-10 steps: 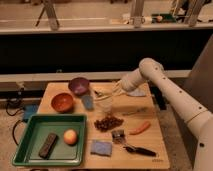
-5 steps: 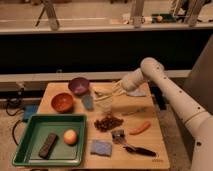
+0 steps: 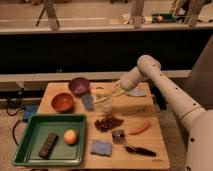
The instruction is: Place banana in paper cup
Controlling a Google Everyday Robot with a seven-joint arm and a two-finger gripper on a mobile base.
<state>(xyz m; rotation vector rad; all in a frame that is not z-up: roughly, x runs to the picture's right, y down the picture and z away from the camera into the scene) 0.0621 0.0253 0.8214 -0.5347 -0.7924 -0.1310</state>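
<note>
My gripper [image 3: 111, 95] reaches in from the right on the white arm and hangs over the back middle of the wooden table [image 3: 155, 150]. It is shut on the banana [image 3: 102, 98], a pale yellow slim piece that slants down to the left. The paper cup [image 3: 104, 107], small and pale, stands right beneath the banana's middle. I cannot tell whether the banana touches the cup's rim. The cup's far side is partly hidden by the banana.
A purple bowl [image 3: 79, 85] and an orange-brown bowl [image 3: 62, 102] stand left of the cup, with a blue object [image 3: 88, 102] between. A green tray [image 3: 30, 150] holds a dark bar and a round fruit. A brown pile [image 3: 108, 122], a carrot [image 3: 140, 128], a blue sponge [image 3: 101, 147] and a black-handled tool [image 3: 136, 149] lie in front.
The gripper and banana stay over the cup with almost no visible movement. Nothing else has moved.
</note>
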